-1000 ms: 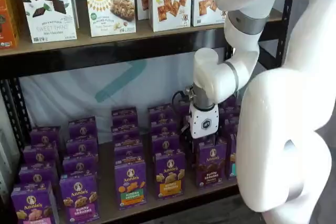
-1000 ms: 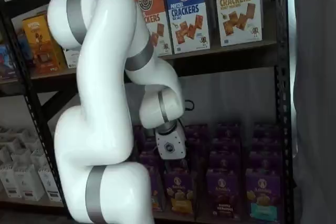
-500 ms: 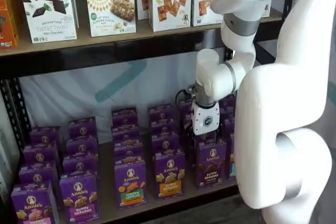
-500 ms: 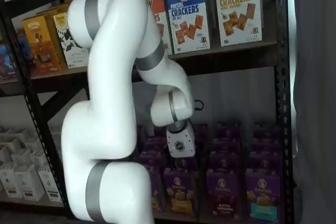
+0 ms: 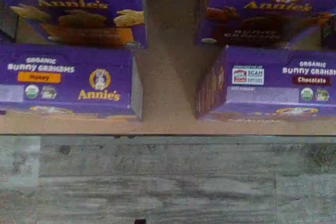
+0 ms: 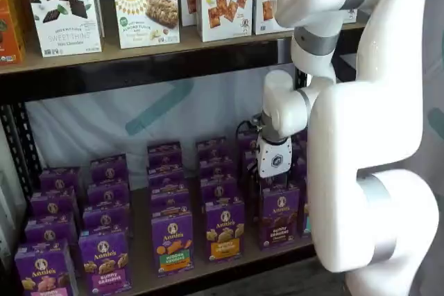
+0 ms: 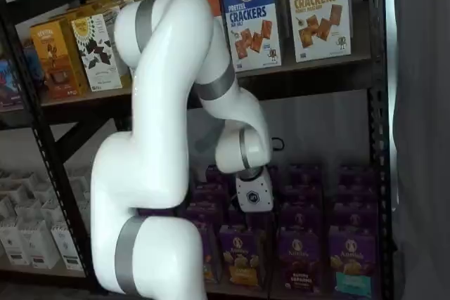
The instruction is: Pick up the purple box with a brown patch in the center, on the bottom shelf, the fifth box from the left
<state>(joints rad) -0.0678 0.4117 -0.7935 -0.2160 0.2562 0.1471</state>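
Note:
The purple box (image 6: 279, 215) with dark brown cookies on its front stands at the front of the bottom shelf (image 6: 142, 267); in a shelf view it is the carton (image 7: 301, 258) right of the gripper. In the wrist view its top flap (image 5: 273, 80) reads "Chocolate", across a strip of bare shelf board (image 5: 165, 87) from a honey carton (image 5: 68, 77). My gripper (image 6: 269, 186) hangs from its white body just above and left of the purple box, over the boxes behind the front row. Its dark fingers (image 7: 254, 219) stand open and hold nothing.
Rows of like purple cartons (image 6: 172, 242) fill the bottom shelf. Cracker boxes (image 6: 225, 1) stand on the shelf above. A black post (image 7: 380, 138) bounds the shelves on the right. White boxes (image 7: 28, 240) sit low at the left. My white arm (image 6: 368, 136) blocks the shelf's right end.
The arm has swung to the right and the gripper has shifted right along the bottom shelf, closer to the column with the chocolate carton. The fingers have stayed open.

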